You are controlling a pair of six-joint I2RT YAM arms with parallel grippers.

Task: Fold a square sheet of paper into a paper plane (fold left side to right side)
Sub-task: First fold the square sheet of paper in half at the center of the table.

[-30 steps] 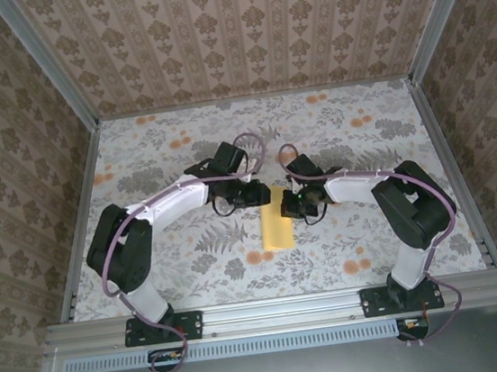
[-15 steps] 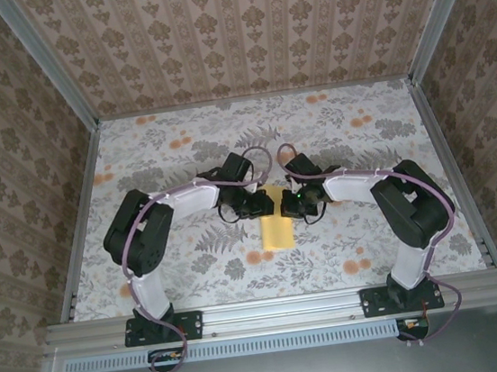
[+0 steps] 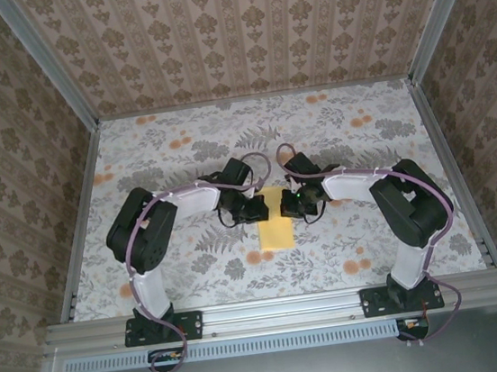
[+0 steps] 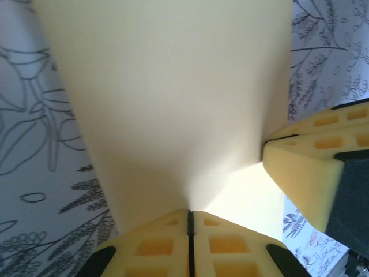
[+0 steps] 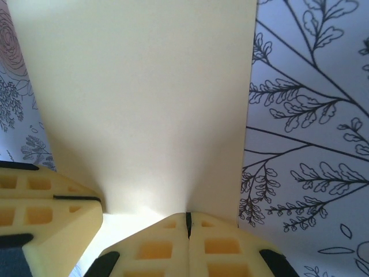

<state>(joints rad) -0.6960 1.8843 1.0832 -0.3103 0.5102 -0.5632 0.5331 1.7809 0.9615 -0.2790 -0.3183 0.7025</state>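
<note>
**A:** Where is the sheet of paper [image 3: 277,230]?

**B:** Near the middle of the table [image 3: 163,151], a little toward its near edge. From above it looks like a narrow yellow rectangle, with its long side running from the table's near edge toward the far one.

**A:** And the two grippers?

**B:** Both are over the middle of the table, about halfway along the paper's length. The left gripper [image 3: 258,208] is by the middle of the paper's left side and the right gripper [image 3: 286,204] by the middle of its right side. They are close together, with the paper between them.

**A:** Is the left one gripping?

**B:** No. In the left wrist view its yellow fingers [image 4: 155,249] are pressed together, with just a thin dark seam between them. The fingertips rest on the paper's face, inside its edges, so it is not clamped on the paper. A finger of the right gripper comes in from the right side of that view and touches the paper's face near its right edge.

**A:** And the right one?

**B:** It is the same. In the right wrist view its fingers [image 5: 222,249] meet along a thin seam, resting on the paper's face.

**A:** Is the paper's far end lifted off the table?

**B:** I cannot tell. The far end of the paper looks flat on the flowered surface.
</note>
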